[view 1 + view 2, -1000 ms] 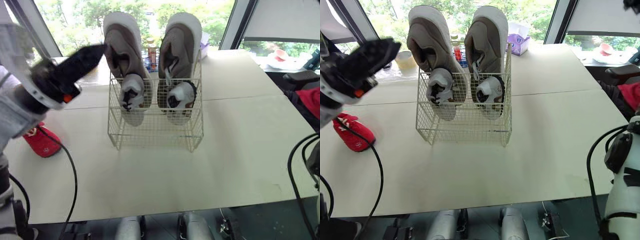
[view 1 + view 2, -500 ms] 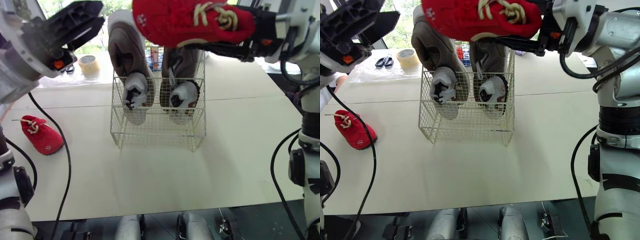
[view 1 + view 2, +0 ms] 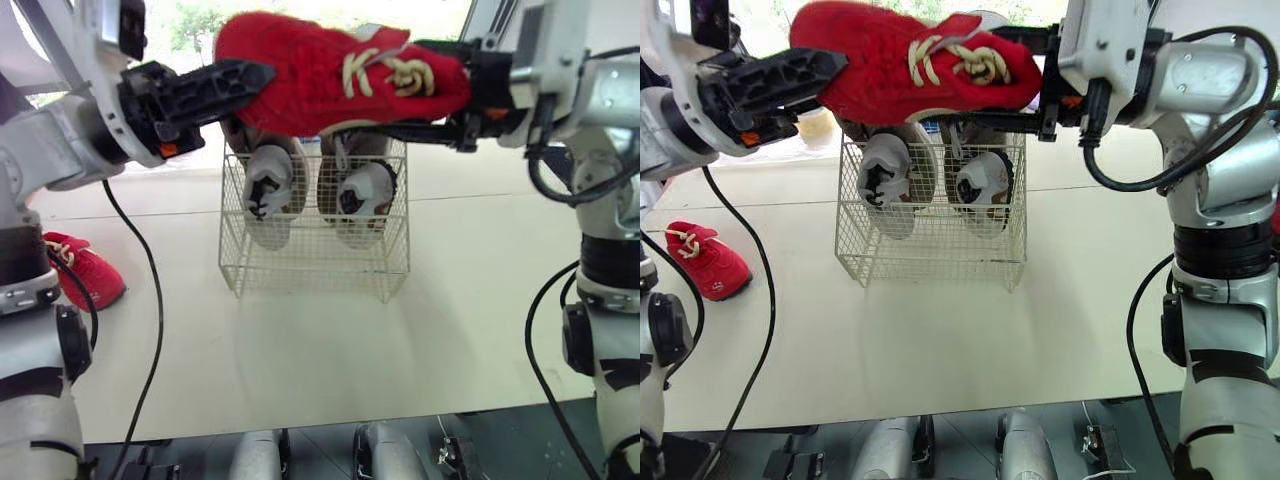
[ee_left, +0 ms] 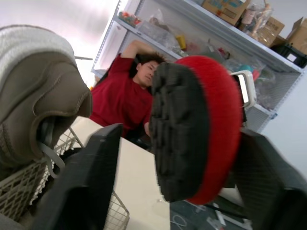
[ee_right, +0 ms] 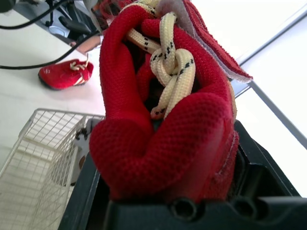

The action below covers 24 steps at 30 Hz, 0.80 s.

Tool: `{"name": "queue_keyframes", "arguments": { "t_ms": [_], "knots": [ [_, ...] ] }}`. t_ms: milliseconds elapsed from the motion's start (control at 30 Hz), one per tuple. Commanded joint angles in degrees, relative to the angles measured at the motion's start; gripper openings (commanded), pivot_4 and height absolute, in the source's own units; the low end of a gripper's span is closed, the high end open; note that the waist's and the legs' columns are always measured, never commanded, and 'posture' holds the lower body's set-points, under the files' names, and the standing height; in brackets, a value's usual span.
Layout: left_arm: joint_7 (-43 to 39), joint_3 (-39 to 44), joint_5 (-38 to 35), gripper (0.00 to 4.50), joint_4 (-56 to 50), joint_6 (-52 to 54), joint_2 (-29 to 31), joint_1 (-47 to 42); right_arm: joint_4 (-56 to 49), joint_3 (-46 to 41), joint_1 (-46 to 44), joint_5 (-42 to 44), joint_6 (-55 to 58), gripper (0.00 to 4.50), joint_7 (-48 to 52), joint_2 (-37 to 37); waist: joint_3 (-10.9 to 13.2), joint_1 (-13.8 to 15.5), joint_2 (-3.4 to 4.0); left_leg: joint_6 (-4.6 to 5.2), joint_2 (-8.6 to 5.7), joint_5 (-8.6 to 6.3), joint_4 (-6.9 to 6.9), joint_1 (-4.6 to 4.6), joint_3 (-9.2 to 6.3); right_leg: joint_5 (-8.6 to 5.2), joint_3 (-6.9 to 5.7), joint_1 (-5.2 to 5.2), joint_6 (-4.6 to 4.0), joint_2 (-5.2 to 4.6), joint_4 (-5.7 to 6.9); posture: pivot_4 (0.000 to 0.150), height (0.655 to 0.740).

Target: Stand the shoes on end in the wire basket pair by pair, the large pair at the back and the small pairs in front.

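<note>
A red shoe (image 3: 890,75) pinched by right hand (image 3: 1015,80) above wire basket (image 3: 930,245), left hand (image 3: 235,88) spread around its toe

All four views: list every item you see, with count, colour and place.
held red shoe: 1, red with cream laces, in the air above the wire basket
other red shoe: 1, red, lying on the table at the robot's left
large shoes: 2, taupe with white soles, on end at the back of the basket
small shoes: 2, grey and white with black, on end at the front of the basket
wire basket: 1, cream, mid-table
table: 1, cream
person: 1, red top, beyond the table
left tool: 1, black, open around the held shoe's toe
right tool: 1, black, shut on its heel
</note>
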Motion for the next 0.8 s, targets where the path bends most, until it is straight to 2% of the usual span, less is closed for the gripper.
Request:
{"name": "queue_keyframes", "arguments": {
  "t_ms": [33,100,200,233,267,300,400,500,600,800],
  "knots": [
    [-0.4,2.0,1.2,1.23,0.5,0.4,-0.5,-2.5,-3.0,-1.6,-1.4,0.9,-1.0,1.91,0.3,0.0,0.0,0.0,0.0,0.0,0.0,0.0,0.0,0.0,0.0,0.0,0.0,0.0,0.0,0.0,0.0,0.15,0.6938],
    [0.4,2.8,0.6,0.29,0.3,0.7,-1.5,-2.3,-3.2,-1.9,-1.2,1.2,-0.3,1.91,0.1,-0.1,0.0,0.0,0.0,0.0,0.0,0.0,0.0,0.01,0.0,0.0,0.01,0.01,0.0,0.0,0.0,0.15,0.6938],
    [6.6,6.2,-2.6,0.21,-1.3,-1.8,-4.3,-0.1,-3.9,-7.3,0.9,7.2,9.0,3.26,-7.7,2.1,0.0,0.1,-0.02,0.0,0.0,0.0,0.02,0.0,-0.01,0.0,0.01,0.01,0.0,-0.01,0.01,0.15,0.6938],
    [9.8,8.2,-5.0,0.21,-2.0,-3.6,-5.8,1.2,-4.8,-10.3,2.8,10.0,12.5,3.97,-11.8,3.4,0.0,0.1,-0.08,0.0,0.01,0.0,0.02,0.01,-0.03,0.0,0.01,0.03,0.0,-0.01,0.01,0.15,0.6938],
    [12.7,10.0,-7.4,0.21,-3.0,-5.5,-7.4,2.5,-5.8,-13.9,4.7,13.8,15.8,4.42,-16.4,5.3,0.0,0.1,-0.09,0.0,0.01,0.0,0.04,0.04,-0.06,0.0,0.01,0.08,-0.01,-0.01,0.01,0.15,0.6938],
    [14.7,11.1,-9.1,0.21,-3.9,-6.8,-8.5,3.4,-6.6,-16.3,5.8,16.3,17.9,4.42,-19.4,6.5,0.0,0.2,-0.09,0.0,0.01,0.0,0.07,0.06,-0.07,0.01,0.0,0.11,-0.01,-0.02,0.03,0.15,0.6938],
    [22.4,14.3,-12.8,0.21,-10.0,-14.8,-14.9,6.7,-10.2,-25.9,11.7,30.8,22.4,4.42,-34.9,15.5,-0.1,0.3,-0.15,-0.01,0.01,0.02,0.09,0.1,-0.13,0.02,-0.04,0.2,-0.03,-0.04,0.03,0.15,0.6938],
    [27.0,15.2,-13.9,0.21,-15.4,-22.3,-22.0,7.7,-13.1,-28.0,14.2,44.2,22.4,4.42,-46.3,26.4,-0.1,0.2,-0.17,-0.01,0.01,0.02,0.19,0.09,-0.2,0.03,-0.09,0.26,-0.04,-0.05,0.06,0.15,0.6938],
    [28.5,14.2,-12.9,0.21,-17.7,-26.8,-27.1,7.9,-13.7,-24.9,12.9,48.8,22.3,4.42,-50.9,33.1,-0.1,-0.1,-0.16,0.0,0.0,0.02,0.22,0.1,-0.16,0.04,-0.07,0.24,-0.06,-0.05,0.13,0.15,0.6938],
    [26.7,11.5,-11.1,0.21,-18.9,-30.0,-31.6,8.7,-11.9,-19.7,8.4,51.0,21.0,4.42,-53.9,37.9,-0.1,0.0,-0.16,0.04,0.0,0.0,0.21,0.1,-0.17,0.04,-0.08,0.22,-0.05,-0.02,0.15,0.15,0.6938]
  ]
}}
